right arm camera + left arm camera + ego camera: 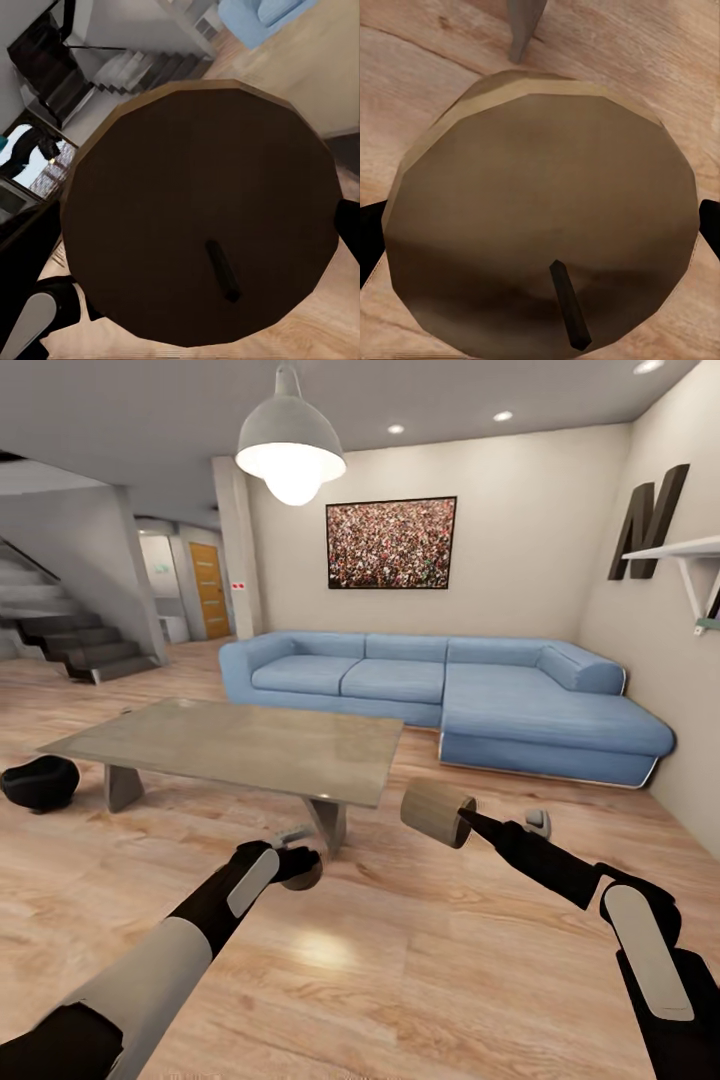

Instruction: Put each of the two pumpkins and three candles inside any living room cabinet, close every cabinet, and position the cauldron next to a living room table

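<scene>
My left gripper (300, 865) is shut on a tan candle (304, 872), held low over the wood floor in front of the table leg. In the left wrist view this candle (540, 195) shows its flat end and dark wick, with black fingertips (366, 244) at its sides. My right gripper (465, 822) is shut on a second tan candle (437, 812), held out to the right of the table. The right wrist view shows that candle (199, 217) dark and end-on. A black cauldron (38, 781) sits on the floor left of the table (230, 745). The pumpkins and the cabinet are out of view.
A blue L-shaped sofa (450, 690) stands behind the table against the far wall. A small grey piece by my right gripper is part of the arm. Stairs (70, 640) rise at the far left. A wall shelf (680, 560) juts out at the right.
</scene>
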